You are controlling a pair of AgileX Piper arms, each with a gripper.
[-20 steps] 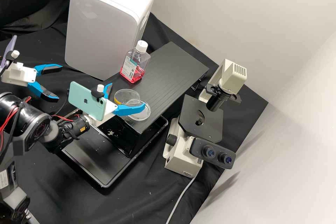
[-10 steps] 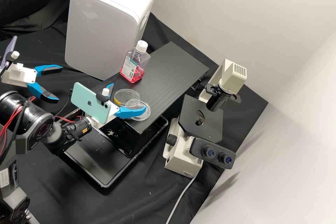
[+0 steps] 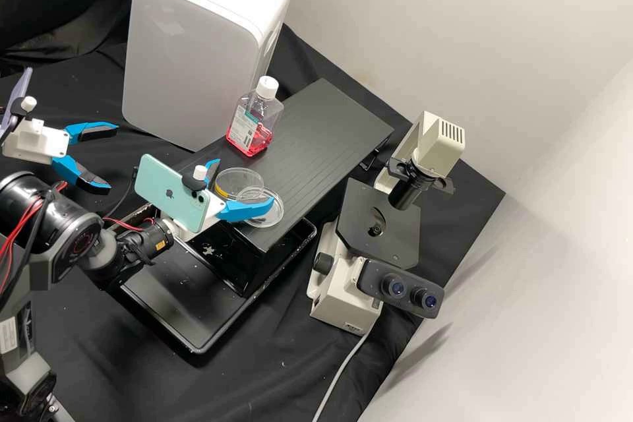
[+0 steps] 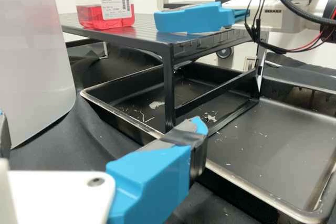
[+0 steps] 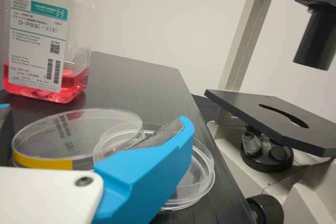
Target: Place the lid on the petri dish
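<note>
Right fingers (image 3: 245, 210) seemingly straddle one petri dish (image 3: 237, 178) of two.

A bottle (image 3: 253, 121) stands on the rack (image 3: 323, 132) beside a microscope (image 3: 379, 221).

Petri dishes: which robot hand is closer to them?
The right one. The right gripper is at the petri dishes on the black shelf, one blue finger over them; the left gripper is off beside the white box.

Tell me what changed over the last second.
The right gripper edged slightly forward toward the clear dish, its fingers open as before and nothing taken hold of. The left gripper, the yellow-banded dish, the bottle and the microscope stayed put.
</note>
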